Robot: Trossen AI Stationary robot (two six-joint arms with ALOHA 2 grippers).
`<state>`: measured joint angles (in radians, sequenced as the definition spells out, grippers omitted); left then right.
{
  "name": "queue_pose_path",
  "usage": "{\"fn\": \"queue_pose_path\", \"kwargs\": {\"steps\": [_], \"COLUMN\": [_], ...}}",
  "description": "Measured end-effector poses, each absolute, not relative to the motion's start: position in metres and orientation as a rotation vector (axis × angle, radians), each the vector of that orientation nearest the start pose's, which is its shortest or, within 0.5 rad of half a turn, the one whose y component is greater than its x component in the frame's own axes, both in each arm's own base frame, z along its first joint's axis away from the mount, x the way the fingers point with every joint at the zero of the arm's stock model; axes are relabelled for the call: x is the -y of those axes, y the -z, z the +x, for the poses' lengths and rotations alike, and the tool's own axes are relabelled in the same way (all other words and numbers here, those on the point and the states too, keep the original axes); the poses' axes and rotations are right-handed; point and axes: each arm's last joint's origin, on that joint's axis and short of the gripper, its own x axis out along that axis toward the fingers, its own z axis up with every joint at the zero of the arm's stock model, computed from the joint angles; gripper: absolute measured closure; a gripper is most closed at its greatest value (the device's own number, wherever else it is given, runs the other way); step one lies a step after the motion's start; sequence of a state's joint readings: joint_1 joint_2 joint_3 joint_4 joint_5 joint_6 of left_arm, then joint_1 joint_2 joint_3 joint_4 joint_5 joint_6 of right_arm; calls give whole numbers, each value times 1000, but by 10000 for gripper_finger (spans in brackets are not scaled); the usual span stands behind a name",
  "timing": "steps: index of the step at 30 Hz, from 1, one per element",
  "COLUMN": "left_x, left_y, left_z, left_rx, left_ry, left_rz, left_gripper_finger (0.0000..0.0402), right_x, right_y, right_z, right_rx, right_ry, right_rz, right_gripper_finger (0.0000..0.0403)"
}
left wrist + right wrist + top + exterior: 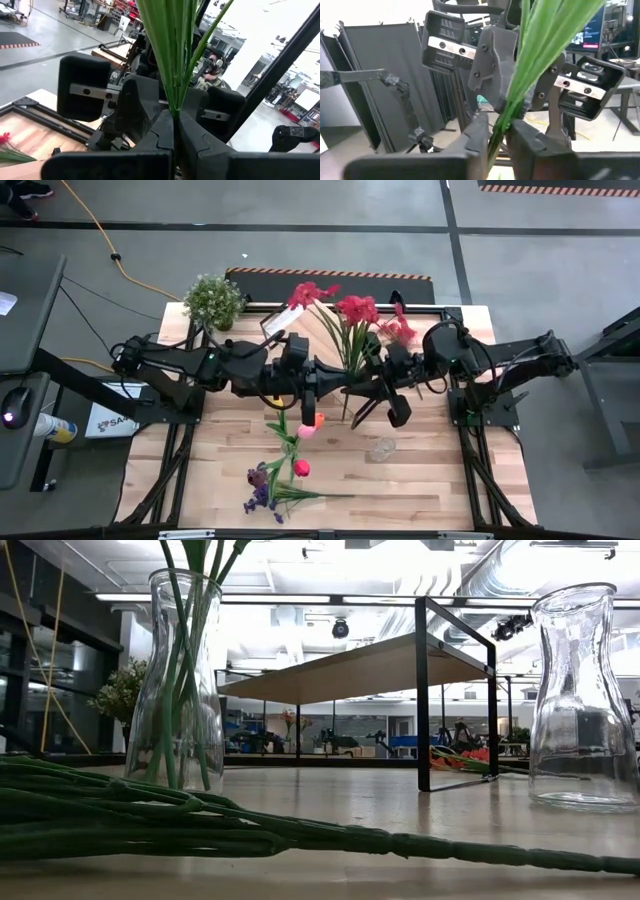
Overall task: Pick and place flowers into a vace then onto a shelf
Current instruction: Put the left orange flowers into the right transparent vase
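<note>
A bunch of red flowers [356,310] with long green stems [349,365] stands between my two arms above the table's middle. My left gripper [175,117] and my right gripper [498,129] face each other, both shut on these stems. More flowers lie on the tabletop: a purple spray [262,485]. One glass vase [180,680] holds a red tulip, and pink and orange tulips. A second vase [585,700] stands empty. The shelf [370,665] stands at the far side. My left gripper pinches the bunched green stems [175,107] between its two fingers, partway along their length. It comes in level from the table's left, across the stems, which rise upright out of the fingers. My right gripper pinches the same green stems [506,117] between its two fingers. It comes in level from the table's right, across the stems and opposite the left gripper. The stems and leaves rise slanting above the fingers.
A bushy green potted plant [213,298] stands at the table's far left corner. Long stems [200,825] of the lying flowers stretch across the near part of the tabletop. The shelf's black frame leg [422,690] stands between the two vases, farther back.
</note>
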<state>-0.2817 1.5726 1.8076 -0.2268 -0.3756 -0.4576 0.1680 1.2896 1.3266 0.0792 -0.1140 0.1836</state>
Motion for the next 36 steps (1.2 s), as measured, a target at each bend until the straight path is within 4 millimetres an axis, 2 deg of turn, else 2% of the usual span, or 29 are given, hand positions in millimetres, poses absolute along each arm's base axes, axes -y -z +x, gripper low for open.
{"fn": "queue_pose_path", "kwargs": {"steps": [3,9,16,21,29,36], "left_x": [84,85,86,86,89,97], "left_y": [-484,-484,-484,-488,-500,-508], "left_z": [329,329,329,324,307,293], "left_rx": [28,29,17,11,10,21], "left_ry": [-90,-87,-33,25,176,237], "left_rz": [-459,-475,-484,-509,-544,-550], "left_gripper_finger": [367,364,298,265,241,243], "right_x": [-51,-51,-51,-51,-44,-40], "right_y": [-437,-437,-437,-440,-452,-469], "right_z": [281,281,280,277,257,222], "right_rx": [92,92,95,105,142,186], "right_ry": [-290,-289,-294,-287,-202,-171], "right_rz": [173,155,129,122,96,85], "right_gripper_finger": [389,388,396,399,400,401]}}
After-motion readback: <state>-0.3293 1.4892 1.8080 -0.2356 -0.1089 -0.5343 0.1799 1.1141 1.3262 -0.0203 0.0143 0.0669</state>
